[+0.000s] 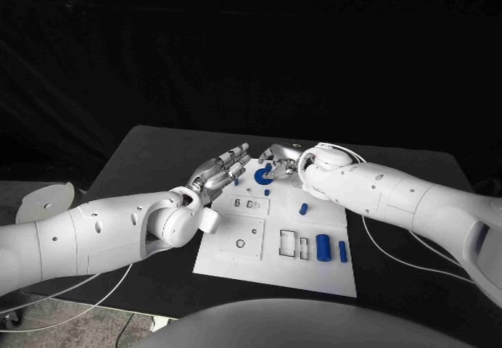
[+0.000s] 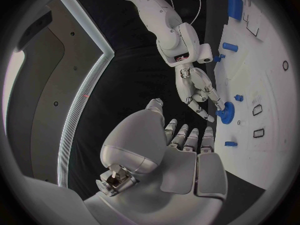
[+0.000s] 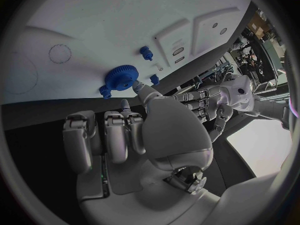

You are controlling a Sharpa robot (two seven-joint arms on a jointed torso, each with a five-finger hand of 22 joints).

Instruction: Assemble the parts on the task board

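Observation:
The white task board (image 1: pixel 274 270) lies in the middle of the black table. A blue gear (image 1: pixel 262 175) sits flat near its far edge, with a small blue peg (image 1: pixel 268 192) just in front of it. My right hand (image 1: pixel 281 155) hovers over the gear (image 3: pixel 122 76): one fingertip (image 3: pixel 137 87) touches the gear's rim while the other fingers curl in. From the left wrist the same gear (image 2: pixel 225 112) lies under the right hand (image 2: pixel 199 91). My left hand (image 1: pixel 220 171) is stretched out flat beside the gear, holding nothing.
Nearer me, a blue peg (image 1: pixel 303 209), a blue block (image 1: pixel 323 247) and a blue bar (image 1: pixel 342 251) lie on the board's right part. Several outlined slots (image 1: pixel 286 243) and a round hole (image 1: pixel 239 243) mark its middle. Black table surrounds the board.

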